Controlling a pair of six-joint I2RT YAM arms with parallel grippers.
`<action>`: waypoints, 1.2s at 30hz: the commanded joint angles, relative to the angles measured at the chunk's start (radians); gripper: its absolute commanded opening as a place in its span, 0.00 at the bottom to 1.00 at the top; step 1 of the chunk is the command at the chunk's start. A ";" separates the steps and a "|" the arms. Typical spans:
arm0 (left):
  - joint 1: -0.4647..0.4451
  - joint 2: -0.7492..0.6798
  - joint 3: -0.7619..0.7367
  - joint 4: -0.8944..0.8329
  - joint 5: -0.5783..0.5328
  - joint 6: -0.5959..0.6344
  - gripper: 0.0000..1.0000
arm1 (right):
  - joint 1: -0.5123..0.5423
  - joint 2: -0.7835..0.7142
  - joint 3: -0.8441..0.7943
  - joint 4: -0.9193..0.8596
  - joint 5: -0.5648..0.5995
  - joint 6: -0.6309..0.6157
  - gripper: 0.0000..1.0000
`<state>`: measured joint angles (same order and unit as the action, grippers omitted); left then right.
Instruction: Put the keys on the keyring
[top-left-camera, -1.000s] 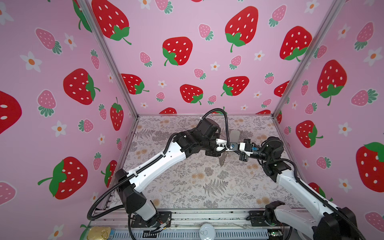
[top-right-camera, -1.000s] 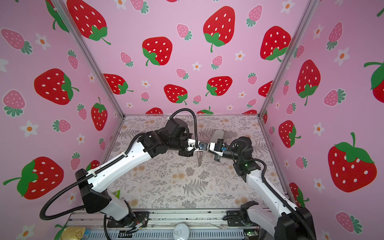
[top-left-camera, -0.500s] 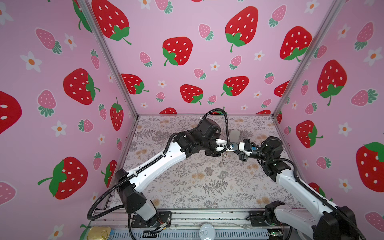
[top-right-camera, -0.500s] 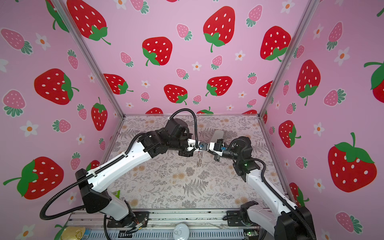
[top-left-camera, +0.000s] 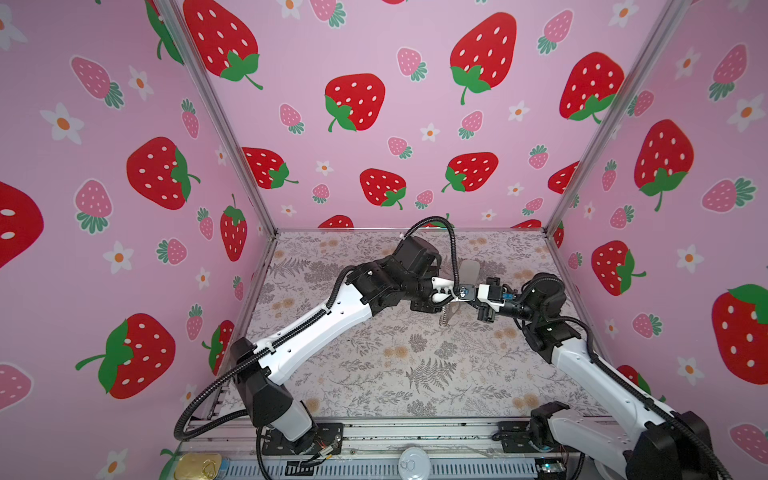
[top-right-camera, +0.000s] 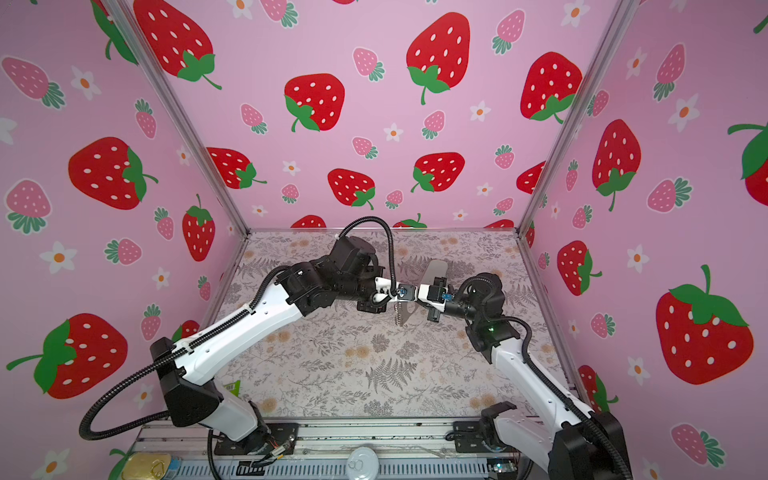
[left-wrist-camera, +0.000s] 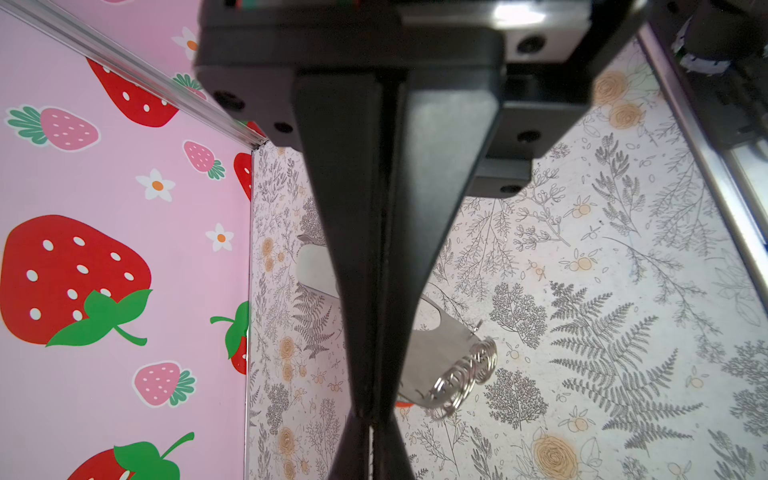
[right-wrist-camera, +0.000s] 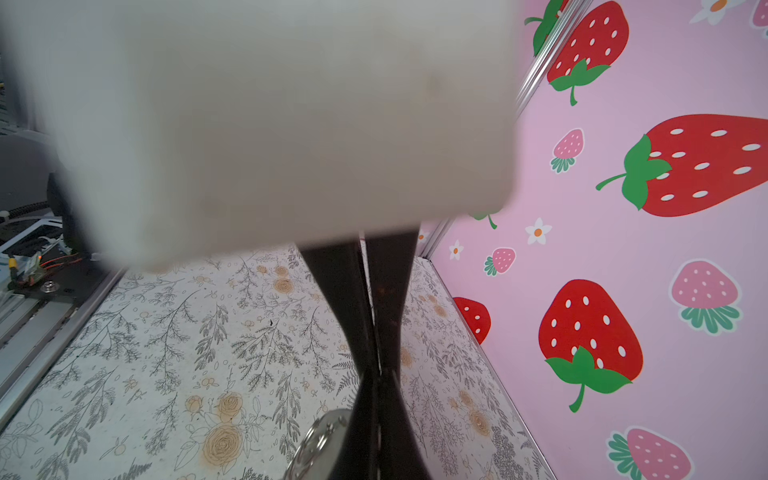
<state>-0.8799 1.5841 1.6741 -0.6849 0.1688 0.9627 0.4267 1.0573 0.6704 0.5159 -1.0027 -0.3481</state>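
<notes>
Holding closed, the left pincer (left-wrist-camera: 368, 409) and right pincer (right-wrist-camera: 376, 370) meet tip to tip just above the keyring (left-wrist-camera: 440, 353); what they pinch is hidden. A red sliver of key (left-wrist-camera: 404, 403) shows beside the keyring's rings (left-wrist-camera: 469, 370). Align the tips squarely and advance slowly, without twisting.

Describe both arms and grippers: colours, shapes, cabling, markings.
The left arm and right arm match: white link shells, black joint housings, black bases. A black corrugated conduit runs outside each arm. The left gripper and right gripper carry matte black fingers, wedge-shaped, tapering to narrow tips. A small green light shows on a right arm joint. No readable markings.
</notes>
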 joint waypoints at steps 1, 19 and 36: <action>0.007 -0.058 -0.020 0.065 0.037 -0.021 0.20 | -0.006 -0.001 -0.001 0.112 -0.008 0.066 0.00; 0.155 -0.166 -0.219 0.316 0.357 -0.342 0.34 | 0.000 0.042 -0.039 0.449 -0.034 0.266 0.00; 0.154 -0.125 -0.185 0.303 0.425 -0.356 0.14 | 0.000 0.045 -0.033 0.451 -0.040 0.247 0.00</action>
<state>-0.7261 1.4475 1.4498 -0.3702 0.5594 0.6014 0.4232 1.1046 0.6281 0.9203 -1.0222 -0.1017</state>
